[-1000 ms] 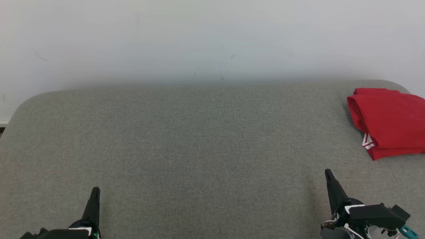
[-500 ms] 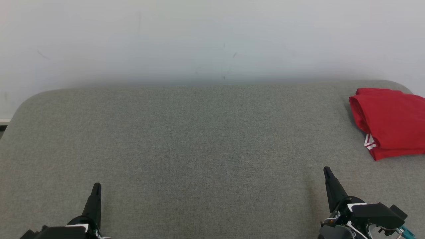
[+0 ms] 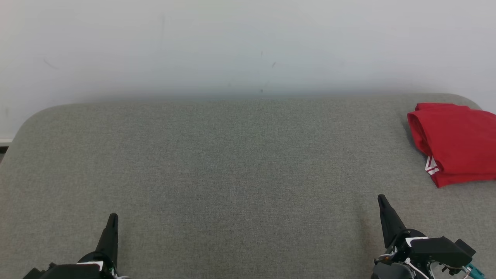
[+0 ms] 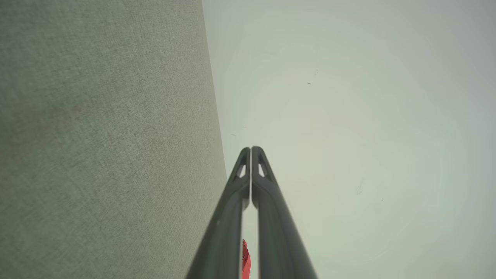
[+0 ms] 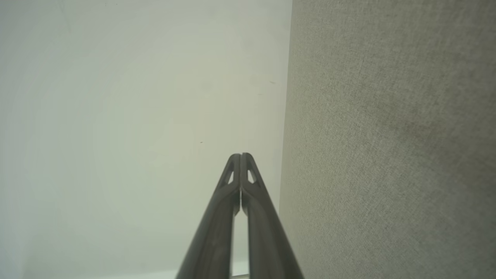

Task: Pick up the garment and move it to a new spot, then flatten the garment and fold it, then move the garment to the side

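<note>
The red garment (image 3: pixel 455 143), folded with a bit of white striping at its near corner, lies at the far right of the grey fabric surface (image 3: pixel 232 166), partly cut off by the picture's edge. A sliver of the garment (image 4: pixel 245 259) shows between the left fingers in the left wrist view. My left gripper (image 3: pixel 112 217) rests at the lower left, shut and holding nothing, its fingertips (image 4: pixel 250 149) touching. At the lower right my right gripper (image 3: pixel 383 199) is shut too and holds nothing, its fingers (image 5: pixel 241 155) pressed together, a good way nearer than the garment.
A pale wall (image 3: pixel 248 46) rises right behind the grey surface, whose far corners are rounded. The surface's left edge drops off near a strip of floor (image 3: pixel 3 149).
The whole picture shifted slightly between one second ago and half a second ago, so the camera moved. Since then nothing has moved.
</note>
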Available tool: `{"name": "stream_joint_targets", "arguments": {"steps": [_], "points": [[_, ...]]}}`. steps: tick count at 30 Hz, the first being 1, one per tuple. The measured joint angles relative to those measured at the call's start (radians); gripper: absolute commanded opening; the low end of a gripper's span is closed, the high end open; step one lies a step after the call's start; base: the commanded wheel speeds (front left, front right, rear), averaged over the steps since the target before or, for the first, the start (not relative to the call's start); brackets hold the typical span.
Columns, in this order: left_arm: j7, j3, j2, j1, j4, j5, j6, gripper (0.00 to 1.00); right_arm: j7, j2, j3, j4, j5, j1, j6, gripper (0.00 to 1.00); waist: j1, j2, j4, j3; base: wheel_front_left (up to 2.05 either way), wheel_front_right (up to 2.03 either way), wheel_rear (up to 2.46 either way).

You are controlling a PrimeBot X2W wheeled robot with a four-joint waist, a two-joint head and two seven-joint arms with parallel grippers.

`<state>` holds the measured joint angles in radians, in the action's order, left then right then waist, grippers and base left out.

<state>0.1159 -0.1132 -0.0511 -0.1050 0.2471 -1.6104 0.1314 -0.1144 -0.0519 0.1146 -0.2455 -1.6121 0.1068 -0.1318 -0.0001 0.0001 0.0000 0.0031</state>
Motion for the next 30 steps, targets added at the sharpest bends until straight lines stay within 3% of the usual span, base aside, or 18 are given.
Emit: {"name": "stream_joint_targets", "arguments": {"steps": [30], "points": [[0.0,0.0,0.0,-0.001,0.0,0.0,0.0,0.0,0.0,0.0,0.0,0.0,0.0,0.0,0.0,0.0,0.0,0.0,0.0,0.0,0.0,0.0,0.0]]}}
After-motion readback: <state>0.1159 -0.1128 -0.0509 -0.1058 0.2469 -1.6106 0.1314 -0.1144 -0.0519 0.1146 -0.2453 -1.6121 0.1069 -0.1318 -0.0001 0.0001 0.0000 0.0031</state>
